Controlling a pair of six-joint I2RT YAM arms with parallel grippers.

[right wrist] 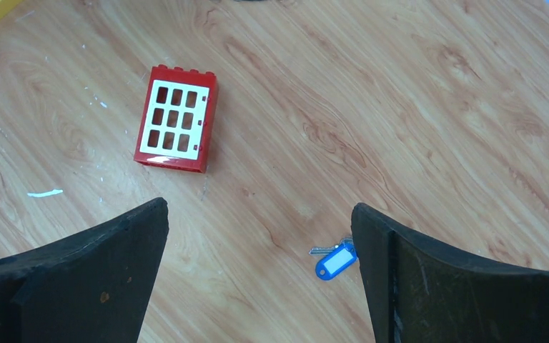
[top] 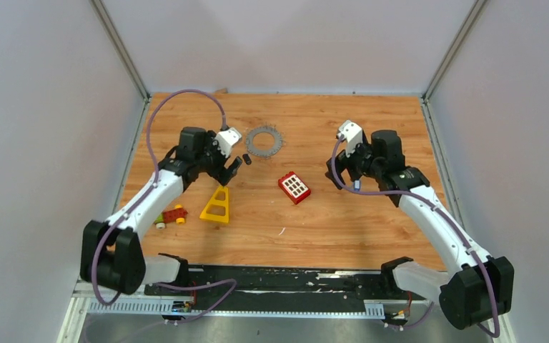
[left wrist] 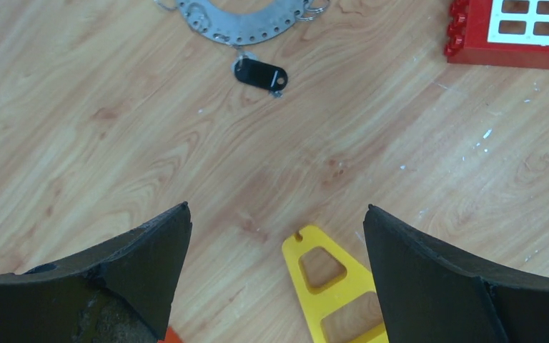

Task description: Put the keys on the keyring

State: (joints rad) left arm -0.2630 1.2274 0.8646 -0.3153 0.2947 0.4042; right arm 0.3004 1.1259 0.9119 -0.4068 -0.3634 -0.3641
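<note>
Between the 2 arms, on the wooden tabletop (top: 393,121), lies a red plastic block with a white grid of window squares (top: 294,187), well apart from both grippers. Near the left arm sit a yellow triangular plastic frame (top: 216,206) and, further left, a cluster of small red, yellow and green toy bits (top: 170,214). The frame's tip shows between the fingers of the left gripper (left wrist: 277,211), which stand wide apart and hold nothing.

Ahead of that gripper the large thin grey metal ring fringed with small silvery keys (top: 265,141) lies flat on the wood. The black-headed key (left wrist: 259,74) lies just beside its rim. Its long axis slants slightly across the left wrist view, and only bare wood separates it from the fingers.

The right gripper (right wrist: 259,207) also has its jaws spread wide and empty. The blue-headed key with a silvery blade (right wrist: 334,261) lies just beside 1 finger's inner edge, head slanted, blade pointing left in the right wrist view.
</note>
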